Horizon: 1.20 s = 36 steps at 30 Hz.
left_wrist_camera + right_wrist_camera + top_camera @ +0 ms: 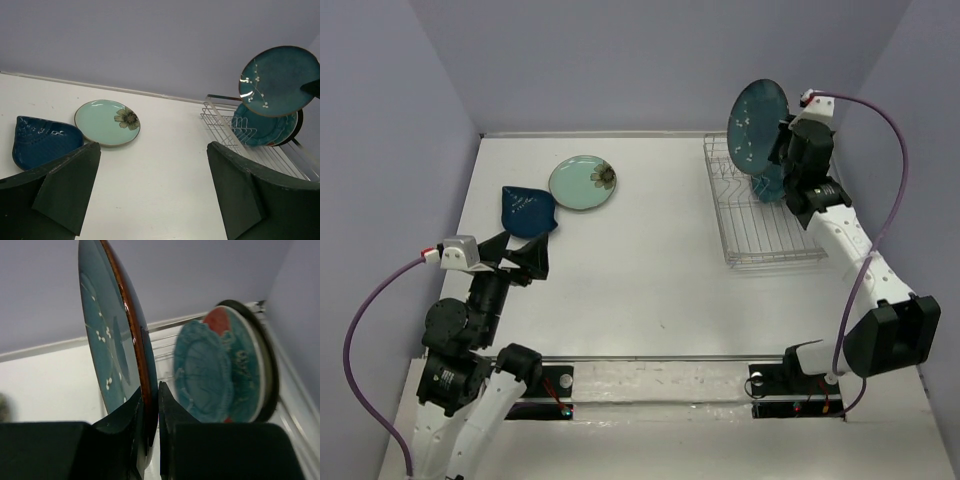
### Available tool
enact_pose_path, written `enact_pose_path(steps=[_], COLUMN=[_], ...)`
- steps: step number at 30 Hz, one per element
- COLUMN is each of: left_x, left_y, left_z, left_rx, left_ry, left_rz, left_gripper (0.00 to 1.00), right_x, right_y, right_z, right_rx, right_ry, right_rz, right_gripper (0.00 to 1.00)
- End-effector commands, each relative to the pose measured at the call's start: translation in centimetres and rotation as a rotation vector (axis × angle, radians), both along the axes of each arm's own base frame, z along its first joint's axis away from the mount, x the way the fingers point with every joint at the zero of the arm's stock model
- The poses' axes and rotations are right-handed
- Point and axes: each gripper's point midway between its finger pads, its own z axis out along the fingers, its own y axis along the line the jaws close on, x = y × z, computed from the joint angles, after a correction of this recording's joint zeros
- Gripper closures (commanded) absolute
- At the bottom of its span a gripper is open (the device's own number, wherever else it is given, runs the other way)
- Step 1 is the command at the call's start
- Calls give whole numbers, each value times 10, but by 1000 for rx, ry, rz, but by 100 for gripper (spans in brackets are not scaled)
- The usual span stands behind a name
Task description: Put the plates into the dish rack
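Slippage is the chief worry: the right gripper is clamped on only the right side rim of the blue-teal round plate, which stands on edge in the air above the far end of the dish rack. Glazed ceramic is smooth and heavy, so I judge that so narrow a pinch could let the plate pivot or slide out if the wrist tips or jolts. Collision is the second risk. 3 plates stand upright in the rack: the scalloped teal plate in front, the red plate behind it and the cream plate with its dark rim at the back. Lowering the held plate too near the scalloped one could knock glaze on glaze and chip it, and missing a gap between the thin wire tines could leave it leaning. The rack is bare silver wire, rectangular and open. The held plate is a shallow round disc, speckled teal with a white sprig and a brown edge. On the white table 2 more lie flat: the pale mint plate, round with a dark flower, and just beside it the navy plate, leaf-shaped and ribbed. The left gripper hangs near the navy plate, jaws spread wide, holding nothing.
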Motion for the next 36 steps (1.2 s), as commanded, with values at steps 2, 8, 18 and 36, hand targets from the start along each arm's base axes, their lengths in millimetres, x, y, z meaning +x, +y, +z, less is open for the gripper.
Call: enact_pose_path(steps=[2,8,18,36], left_x=[-6,-8,-7,-4], left_y=[-4,-6,-11,-11], left_z=[15,16,14,13], left_rx=[-10,-15,-10,-6], left_ry=[-70,-75,-65,-57], left_rz=[-33,-44,-64,-62], left_gripper=[1,1,1,1], right_x=[16,37,52,56], right_y=[-50,-72,-83,-82], right_z=[81,47,26,12], right_rx=[-206,-313,-381,-364], right_ry=[-175,-79,-24,-4], right_rz=[-188,-264,-310,-306], right_gripper=[93,93,93,93])
